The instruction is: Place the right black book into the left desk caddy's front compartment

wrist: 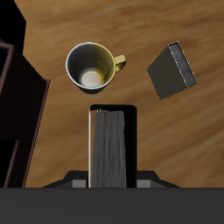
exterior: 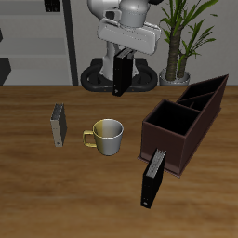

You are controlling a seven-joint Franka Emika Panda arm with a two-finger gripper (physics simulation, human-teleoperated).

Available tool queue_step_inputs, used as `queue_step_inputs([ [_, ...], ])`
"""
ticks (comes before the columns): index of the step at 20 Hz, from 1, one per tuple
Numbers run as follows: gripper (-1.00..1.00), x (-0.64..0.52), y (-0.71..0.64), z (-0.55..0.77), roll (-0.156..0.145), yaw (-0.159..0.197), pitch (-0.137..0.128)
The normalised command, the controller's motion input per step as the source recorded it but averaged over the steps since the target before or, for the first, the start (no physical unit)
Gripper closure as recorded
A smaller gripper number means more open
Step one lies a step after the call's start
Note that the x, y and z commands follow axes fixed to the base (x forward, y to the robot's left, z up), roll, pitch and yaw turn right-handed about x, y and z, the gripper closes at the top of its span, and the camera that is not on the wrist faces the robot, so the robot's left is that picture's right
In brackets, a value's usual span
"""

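The gripper (exterior: 121, 67) is closed on the right black book (exterior: 121, 76), lifted above the brown wooden counter (exterior: 56, 200); a potted plant (exterior: 182, 37) stands behind.

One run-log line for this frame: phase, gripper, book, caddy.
phase: carry | gripper: shut on black book, lifted above table | caddy: front compartment empty | mug: upright below book

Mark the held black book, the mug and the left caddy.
Tall slim black hardcover book (exterior: 121, 76), exterior view, cover below the pincer.
Pale yellow-handled ceramic mug (wrist: 91, 68), wrist view, inner wall.
Long dark brown rectangular desk caddy (exterior: 169, 147), exterior view, front wall.
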Motion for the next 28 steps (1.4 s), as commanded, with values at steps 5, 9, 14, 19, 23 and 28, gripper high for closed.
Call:
queue_step_inputs([
  [5,1.0,-0.06,0.04,-0.12,-0.073,-0.051,-0.013],
  [9,1.0,-0.01,0.2,-0.2,0.014,-0.066,0.04],
  [14,1.0,-0.03,0.18,-0.21,0.013,-0.034,0.036],
  [19,1.0,-0.1,0.23,-0.1,0.02,-0.008,0.014],
  [23,1.0,-0.13,0.24,-0.01,0.028,0.0,-0.019],
  [28,1.0,-0.04,0.18,0.04,0.015,-0.036,-0.004],
])
